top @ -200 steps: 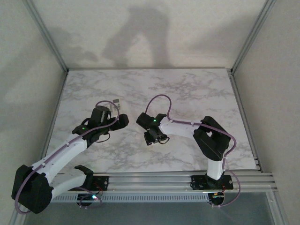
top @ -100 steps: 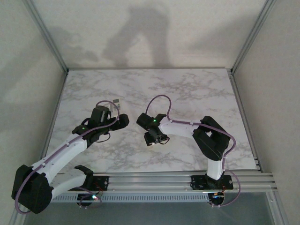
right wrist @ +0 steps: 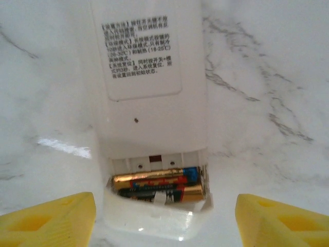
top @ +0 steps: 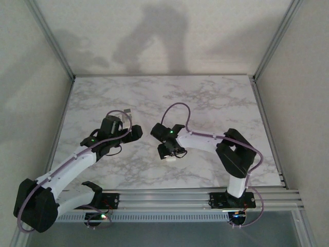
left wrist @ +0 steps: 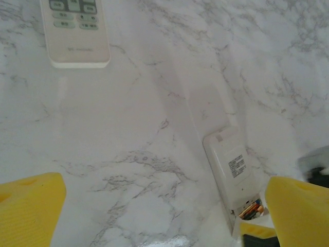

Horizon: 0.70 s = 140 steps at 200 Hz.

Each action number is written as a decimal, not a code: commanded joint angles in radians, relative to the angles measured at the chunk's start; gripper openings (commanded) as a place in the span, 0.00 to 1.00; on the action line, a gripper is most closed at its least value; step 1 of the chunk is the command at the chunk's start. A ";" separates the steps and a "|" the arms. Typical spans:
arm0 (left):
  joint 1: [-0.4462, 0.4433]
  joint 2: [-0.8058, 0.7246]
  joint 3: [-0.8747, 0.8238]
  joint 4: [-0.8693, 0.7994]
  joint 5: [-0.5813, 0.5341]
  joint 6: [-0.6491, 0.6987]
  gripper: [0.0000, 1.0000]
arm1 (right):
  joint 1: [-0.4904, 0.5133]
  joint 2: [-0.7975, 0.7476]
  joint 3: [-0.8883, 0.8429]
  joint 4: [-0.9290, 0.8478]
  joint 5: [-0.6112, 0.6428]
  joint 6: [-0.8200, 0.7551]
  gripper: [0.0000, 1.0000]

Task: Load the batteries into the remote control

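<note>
Close up, the right wrist view shows the remote control (right wrist: 149, 103) face down on the marble table (right wrist: 267, 77), with both batteries (right wrist: 159, 186) in its open recess. The right gripper (right wrist: 164, 218) straddles that end, released, gripping nothing. The left wrist view adds a second remote (left wrist: 77, 33) lying face up beyond the wide-spread left gripper (left wrist: 164, 216).

Right end effector (top: 171, 152) hovers over the white remote control (top: 170, 159) on marble table (top: 205, 98).
</note>
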 commanded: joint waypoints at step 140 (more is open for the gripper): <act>0.010 0.614 0.408 -0.041 0.155 0.271 0.99 | 0.082 -0.280 -0.495 0.612 0.061 1.080 0.55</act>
